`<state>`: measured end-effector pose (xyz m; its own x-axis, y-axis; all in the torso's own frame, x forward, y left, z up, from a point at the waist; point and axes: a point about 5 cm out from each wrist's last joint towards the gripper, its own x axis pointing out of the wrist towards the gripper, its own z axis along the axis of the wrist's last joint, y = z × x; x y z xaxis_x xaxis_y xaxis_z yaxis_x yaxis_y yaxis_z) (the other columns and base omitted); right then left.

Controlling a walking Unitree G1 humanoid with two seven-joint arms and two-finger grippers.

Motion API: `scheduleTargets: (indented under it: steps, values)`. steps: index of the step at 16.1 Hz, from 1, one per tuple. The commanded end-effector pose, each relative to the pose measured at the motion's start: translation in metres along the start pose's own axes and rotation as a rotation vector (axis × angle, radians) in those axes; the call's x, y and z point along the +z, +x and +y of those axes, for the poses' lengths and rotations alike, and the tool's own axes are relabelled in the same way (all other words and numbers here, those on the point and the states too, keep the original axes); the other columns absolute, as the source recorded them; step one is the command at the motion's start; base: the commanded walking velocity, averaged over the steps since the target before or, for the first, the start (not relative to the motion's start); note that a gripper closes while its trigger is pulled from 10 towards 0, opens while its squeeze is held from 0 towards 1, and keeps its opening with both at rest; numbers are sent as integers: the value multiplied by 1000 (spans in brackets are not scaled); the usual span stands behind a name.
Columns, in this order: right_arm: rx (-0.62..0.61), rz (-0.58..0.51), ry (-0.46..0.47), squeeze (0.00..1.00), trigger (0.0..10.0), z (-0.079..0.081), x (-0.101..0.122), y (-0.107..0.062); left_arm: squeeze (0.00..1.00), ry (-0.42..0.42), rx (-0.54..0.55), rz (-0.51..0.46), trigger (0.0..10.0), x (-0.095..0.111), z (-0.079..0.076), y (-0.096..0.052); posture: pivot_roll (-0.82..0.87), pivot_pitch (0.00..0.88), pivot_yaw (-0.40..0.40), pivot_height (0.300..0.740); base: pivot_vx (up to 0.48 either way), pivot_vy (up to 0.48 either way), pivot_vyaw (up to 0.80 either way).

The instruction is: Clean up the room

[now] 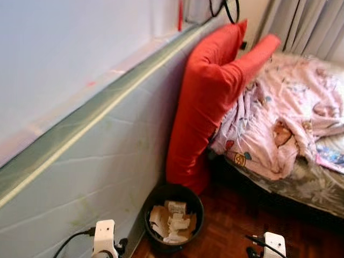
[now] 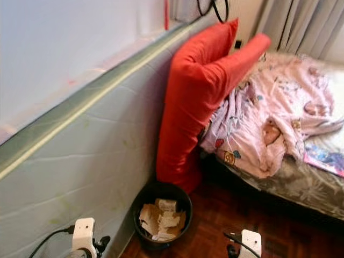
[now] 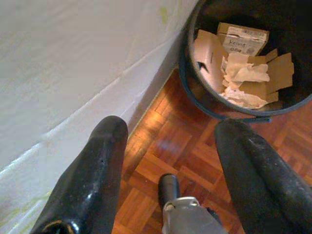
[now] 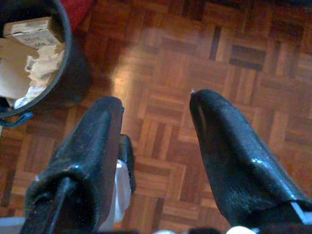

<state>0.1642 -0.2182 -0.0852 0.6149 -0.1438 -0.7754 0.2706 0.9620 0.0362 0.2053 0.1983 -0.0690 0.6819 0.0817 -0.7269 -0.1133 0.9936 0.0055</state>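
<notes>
Beside the upended pale mattress (image 1: 80,161), a black waste bin (image 1: 173,217) stands on the parquet floor (image 4: 195,63), holding torn cardboard pieces (image 3: 209,48), a small printed box (image 3: 242,39) and crumpled paper (image 3: 246,73). Just behind the bin, a long red cushion (image 1: 207,102) stands nearly upright against the mattress, its lower end touching the bin's rear rim, its upper end bent over toward the bed. To the right lies the bed (image 1: 317,188), covered by a rumpled pink patterned blanket (image 1: 279,118); grey curtains (image 1: 309,24) hang behind it. Black cables (image 1: 228,8) dangle at the mattress's upper edge. Left tool (image 3: 170,161): low over the floor just beside the mattress, near the bin, its two black fingers (image 3: 92,180) spread apart, nothing between them. Right tool (image 4: 156,146): low over bare parquet on the bin's other side, fingers (image 4: 229,156) likewise apart and empty. Both wrists appear at the lower edge of the head views, flanking the bin.
</notes>
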Motion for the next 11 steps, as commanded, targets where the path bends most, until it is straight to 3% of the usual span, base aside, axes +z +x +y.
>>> scheduleTargets:
  steps: [1, 11]
  values:
    - [74, 291, -45, 0, 10000, -38, -106, -51, 0, 148, 17, 264, 10000, -62, 48, -25, 79, 0, -3, 740, 0, -371, 0]
    - [51, 288, -25, 0, 10000, -39, -105, -51, 0, 147, 12, 260, 10000, -60, 47, -25, 84, 0, -13, 740, 0, -372, 0]
